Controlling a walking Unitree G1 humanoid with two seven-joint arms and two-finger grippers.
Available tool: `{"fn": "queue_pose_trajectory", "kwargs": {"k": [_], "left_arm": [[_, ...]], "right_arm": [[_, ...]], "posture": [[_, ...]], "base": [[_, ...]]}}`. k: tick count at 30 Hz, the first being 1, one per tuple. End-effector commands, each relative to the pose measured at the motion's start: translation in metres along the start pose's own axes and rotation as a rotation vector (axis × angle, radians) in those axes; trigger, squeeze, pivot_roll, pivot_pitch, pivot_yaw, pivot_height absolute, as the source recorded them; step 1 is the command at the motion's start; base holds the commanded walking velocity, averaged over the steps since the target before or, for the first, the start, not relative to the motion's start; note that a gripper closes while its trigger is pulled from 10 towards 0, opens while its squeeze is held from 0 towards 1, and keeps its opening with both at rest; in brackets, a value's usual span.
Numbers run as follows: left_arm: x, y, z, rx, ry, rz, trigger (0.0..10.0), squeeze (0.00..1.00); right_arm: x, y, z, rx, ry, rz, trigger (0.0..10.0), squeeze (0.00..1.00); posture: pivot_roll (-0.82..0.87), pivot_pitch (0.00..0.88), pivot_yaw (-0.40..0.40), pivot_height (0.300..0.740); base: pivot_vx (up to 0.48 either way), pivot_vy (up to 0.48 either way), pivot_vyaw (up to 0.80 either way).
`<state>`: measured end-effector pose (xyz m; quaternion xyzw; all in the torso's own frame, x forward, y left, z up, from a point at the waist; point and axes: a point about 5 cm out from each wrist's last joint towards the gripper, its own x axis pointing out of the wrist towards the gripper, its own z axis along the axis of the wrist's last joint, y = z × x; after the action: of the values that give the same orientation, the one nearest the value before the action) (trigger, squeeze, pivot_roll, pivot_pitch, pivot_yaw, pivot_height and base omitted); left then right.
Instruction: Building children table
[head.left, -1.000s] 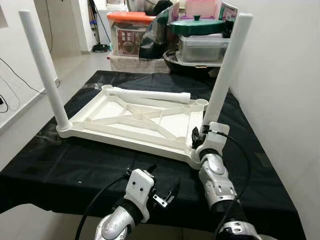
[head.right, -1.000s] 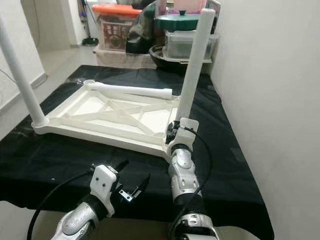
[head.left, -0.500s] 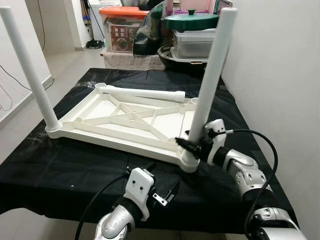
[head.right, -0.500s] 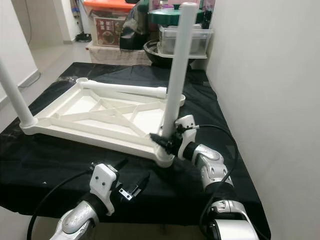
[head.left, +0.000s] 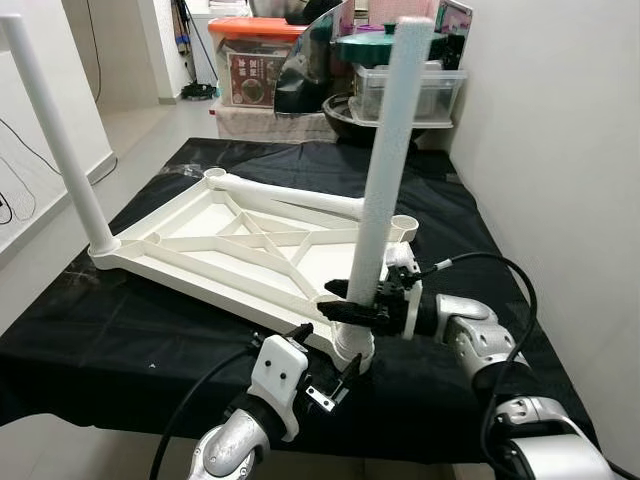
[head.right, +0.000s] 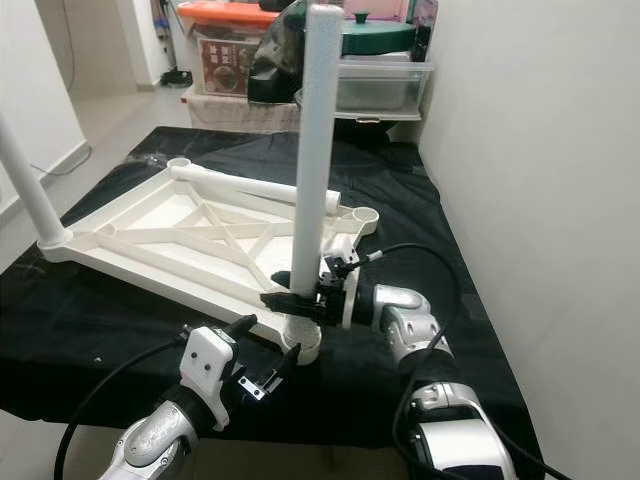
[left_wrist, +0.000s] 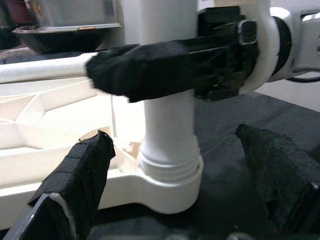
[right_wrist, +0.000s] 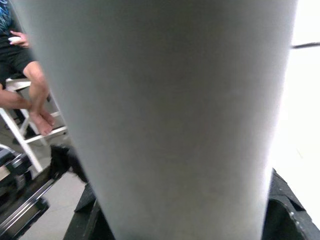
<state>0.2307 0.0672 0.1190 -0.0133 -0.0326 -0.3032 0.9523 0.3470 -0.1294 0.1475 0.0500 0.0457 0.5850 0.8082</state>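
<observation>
Black-draped tabletop (head.left: 120, 330) carries the upturned table frame (head.left: 250, 245); at its near right corner the right end effector (head.left: 352, 310) clamps the upright leg (head.left: 385, 170) — the parted left end effector (head.left: 325, 385) waits just beside.

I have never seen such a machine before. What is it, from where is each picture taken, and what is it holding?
It is a humanoid robot assembling a small white table. Two pictures come from the cameras in its head, looking down at a black cloth. On the cloth lies the tabletop, upside down, with two legs standing in its corners and a loose leg lying across it. The other two pictures come from cameras on the wrists. The right gripper is shut on the near leg, low down, just above its socket; the right wrist view sees that leg very close. The left gripper hovers open in front of the socket, touching nothing.
</observation>
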Motion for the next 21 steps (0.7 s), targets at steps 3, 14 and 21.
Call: {"fn": "queue_pose_trajectory", "kwargs": {"k": [3,14,21], "left_arm": [[-0.001,0.0,-0.003,0.002,0.016,0.003,10.0,0.0],[-0.001,0.001,-0.004,-0.001,0.021,0.0,10.0,0.0],[-0.001,0.002,-0.004,0.004,0.021,-0.002,10.0,0.0]], "right_arm": [[0.002,0.0,-0.011,0.046,-0.015,-0.072,0.0,0.0],[-0.027,-0.029,-0.025,0.005,-0.056,-0.927,0.0,0.0],[-0.068,-0.024,-0.033,0.113,-0.106,-1.765,0.0,0.0]], "posture": [[0.07,0.0,-0.048,0.74],[0.06,0.0,-0.041,0.74],[0.06,0.0,-0.041,0.74]], "base": [[0.0,0.0,0.0],[0.0,0.0,0.0],[0.0,0.0,0.0]]}}
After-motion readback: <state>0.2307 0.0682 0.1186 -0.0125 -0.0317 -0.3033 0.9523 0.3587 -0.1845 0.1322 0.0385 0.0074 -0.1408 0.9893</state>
